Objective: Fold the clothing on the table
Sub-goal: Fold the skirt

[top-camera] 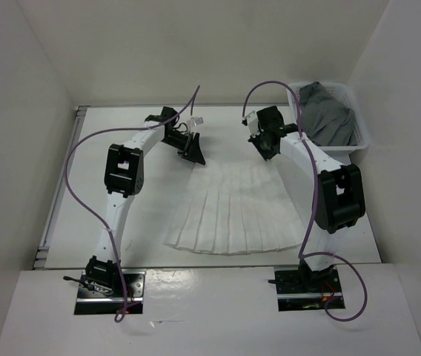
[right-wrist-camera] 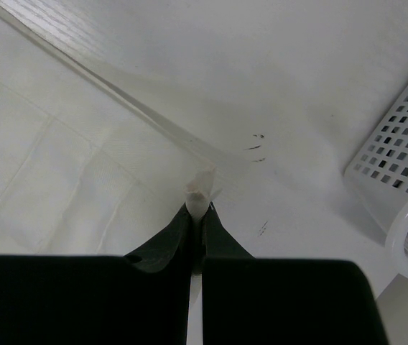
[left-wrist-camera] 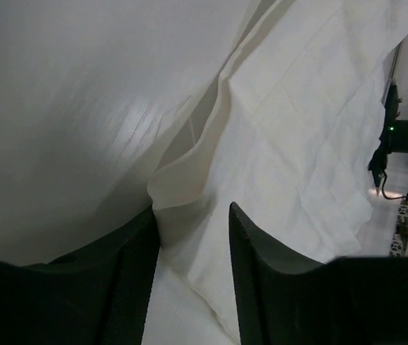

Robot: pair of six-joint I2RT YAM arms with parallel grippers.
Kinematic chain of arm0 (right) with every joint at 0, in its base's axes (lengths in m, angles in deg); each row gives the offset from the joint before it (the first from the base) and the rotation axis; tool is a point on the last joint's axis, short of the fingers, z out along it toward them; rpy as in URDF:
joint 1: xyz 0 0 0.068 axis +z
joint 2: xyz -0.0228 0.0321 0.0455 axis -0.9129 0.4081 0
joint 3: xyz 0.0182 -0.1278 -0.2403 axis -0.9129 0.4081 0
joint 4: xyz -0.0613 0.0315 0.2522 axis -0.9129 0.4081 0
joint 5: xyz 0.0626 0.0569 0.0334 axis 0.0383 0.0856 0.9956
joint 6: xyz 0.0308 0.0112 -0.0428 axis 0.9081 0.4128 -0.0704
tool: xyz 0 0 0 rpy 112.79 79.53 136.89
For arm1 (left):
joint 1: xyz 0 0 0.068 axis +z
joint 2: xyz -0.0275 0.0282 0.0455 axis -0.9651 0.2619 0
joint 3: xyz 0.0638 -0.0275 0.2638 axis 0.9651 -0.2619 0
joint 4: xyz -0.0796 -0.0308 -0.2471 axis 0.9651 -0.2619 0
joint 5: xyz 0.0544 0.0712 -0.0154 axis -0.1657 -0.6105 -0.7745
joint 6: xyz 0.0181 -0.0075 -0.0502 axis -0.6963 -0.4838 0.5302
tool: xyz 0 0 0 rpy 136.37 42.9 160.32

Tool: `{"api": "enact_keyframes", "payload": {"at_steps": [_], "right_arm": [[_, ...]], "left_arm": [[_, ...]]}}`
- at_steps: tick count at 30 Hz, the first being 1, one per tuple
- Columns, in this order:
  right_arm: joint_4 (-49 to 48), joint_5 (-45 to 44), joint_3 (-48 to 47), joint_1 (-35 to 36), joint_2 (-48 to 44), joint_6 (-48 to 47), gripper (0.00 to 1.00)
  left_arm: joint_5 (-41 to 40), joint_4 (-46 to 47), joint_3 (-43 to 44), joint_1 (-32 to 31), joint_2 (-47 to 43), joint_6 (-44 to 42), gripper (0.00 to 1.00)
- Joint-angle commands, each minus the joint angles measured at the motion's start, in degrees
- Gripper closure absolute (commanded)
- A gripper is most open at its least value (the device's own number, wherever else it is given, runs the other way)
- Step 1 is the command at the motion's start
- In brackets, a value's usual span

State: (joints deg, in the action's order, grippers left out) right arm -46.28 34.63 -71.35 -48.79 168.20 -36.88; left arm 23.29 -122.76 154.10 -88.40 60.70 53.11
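Clothing (top-camera: pixel 233 211) lies fanned out in the middle of the table (top-camera: pixel 218 122). Right gripper (right-wrist-camera: pixel 199 208) pinches its far right corner, jaws closed tight on fabric. Left gripper (left-wrist-camera: pixel 193 215) straddles a fold at the far left corner, jaws apart, seemingly not clamped. Basket (top-camera: pixel 365 139), far right, holds a grey garment (top-camera: pixel 329 115).

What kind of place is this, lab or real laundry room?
Probably a robot lab test cell: plain white walls box in the table, with one pleated garment and a mesh basket.
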Motion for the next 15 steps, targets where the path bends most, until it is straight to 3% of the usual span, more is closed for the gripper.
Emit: {"api": "enact_keyframes", "payload": {"at_steps": [1,2,8,15], "right_arm": [[0.6,-0.5,-0.8,0.5,-2.5,0.3,1.0],[0.6,-0.5,-0.8,0.5,-2.5,0.3,1.0],[0.6,-0.5,-0.3,0.5,-2.5,0.3,1.0],[-0.5,0.0,0.2,0.5,-2.5,0.3,1.0]], "left_arm": [[-5.1,-5.2,1.1,-0.5,4.6,-3.0,0.51],[-5.1,-5.7,1.8,-0.5,4.6,-3.0,0.62],[-5.6,-6.2,5.3,0.1,3.9,-2.3,0.89],[-12.5,-11.8,12.6,2.5,0.7,-3.0,0.97]]}}
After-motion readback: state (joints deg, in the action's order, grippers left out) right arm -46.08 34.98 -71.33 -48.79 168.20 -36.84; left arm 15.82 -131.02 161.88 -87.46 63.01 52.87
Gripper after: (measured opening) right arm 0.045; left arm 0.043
